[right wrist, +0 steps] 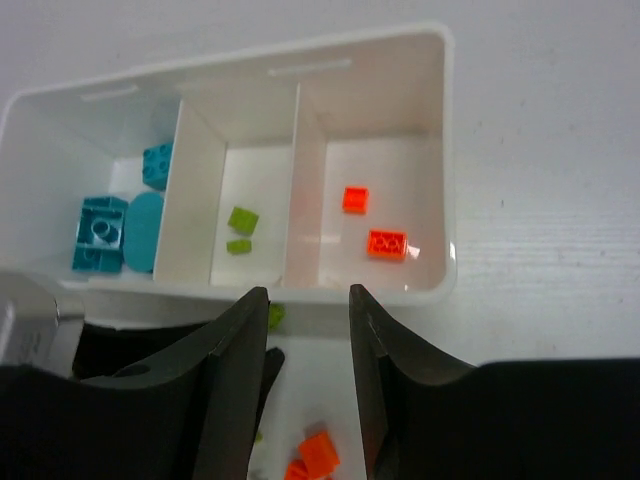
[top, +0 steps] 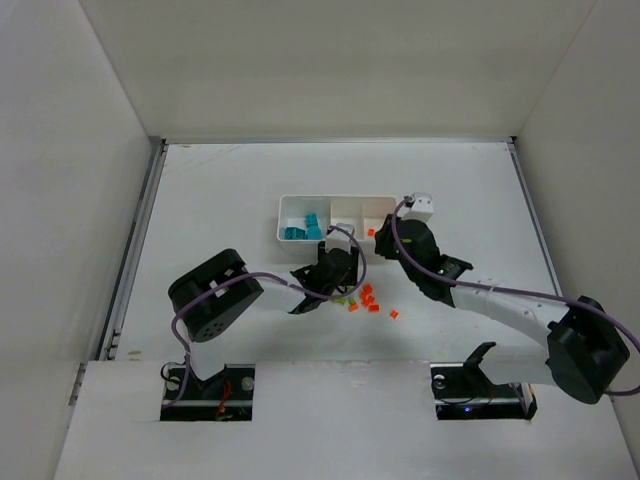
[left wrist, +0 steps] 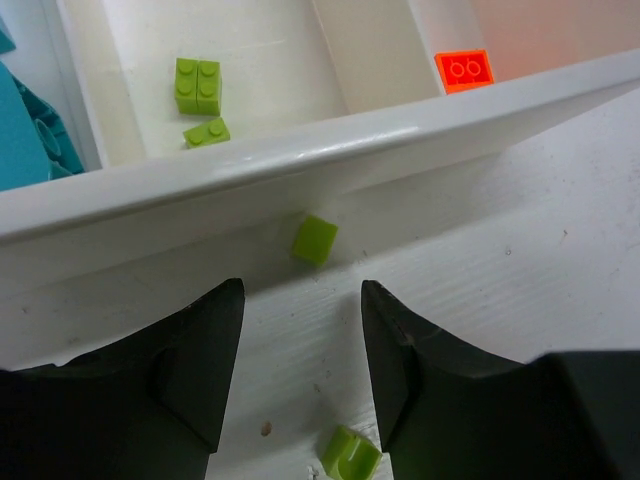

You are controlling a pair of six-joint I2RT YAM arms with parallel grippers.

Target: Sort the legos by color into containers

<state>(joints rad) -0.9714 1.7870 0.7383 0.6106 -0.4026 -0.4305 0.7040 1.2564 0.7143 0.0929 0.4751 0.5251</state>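
Observation:
The white tray [top: 335, 201] has three compartments: teal legos [right wrist: 100, 230] on the left, two green legos [right wrist: 242, 220] in the middle and two orange legos [right wrist: 386, 243] on the right. My left gripper [left wrist: 302, 290] is open and empty, low over the table just in front of the tray's near wall [left wrist: 300, 160]. A loose green lego [left wrist: 315, 240] lies against that wall ahead of the jaws. Another green lego [left wrist: 350, 455] lies by the right finger. My right gripper [right wrist: 307, 292] is open and empty over the tray's near wall. Loose orange legos [top: 367, 298] lie on the table.
One orange lego [top: 393, 314] lies apart to the right of the orange cluster. The two grippers [top: 335, 270] [top: 385, 240] are close together in front of the tray. White walls enclose the table, and a metal rail [top: 135, 250] runs along its left edge.

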